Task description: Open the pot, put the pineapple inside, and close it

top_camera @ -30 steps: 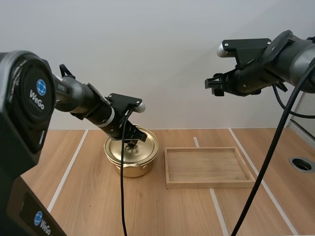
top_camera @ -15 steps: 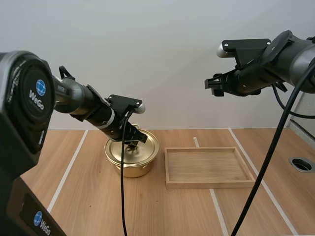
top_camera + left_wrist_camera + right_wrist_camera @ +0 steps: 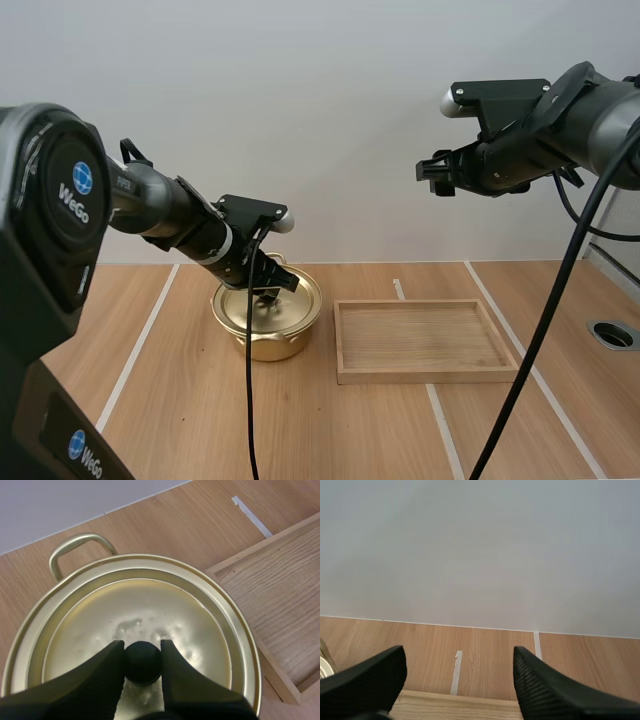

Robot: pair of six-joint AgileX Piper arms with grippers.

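Left gripper [image 3: 142,649], angled down, pinches the round black knob [image 3: 143,662] of the shiny golden lid [image 3: 150,605]; right gripper [image 3: 428,172] hangs open, upper right.

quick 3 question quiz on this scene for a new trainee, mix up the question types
1. True or false: the lid is already off the pot.
2. What do the left jaws pinch? A the side handle, B the lid's black knob, C nothing.
3. Fill in: the right jaws, raised above the table, stand ___.

Key: 1 false; 2 B; 3 open.
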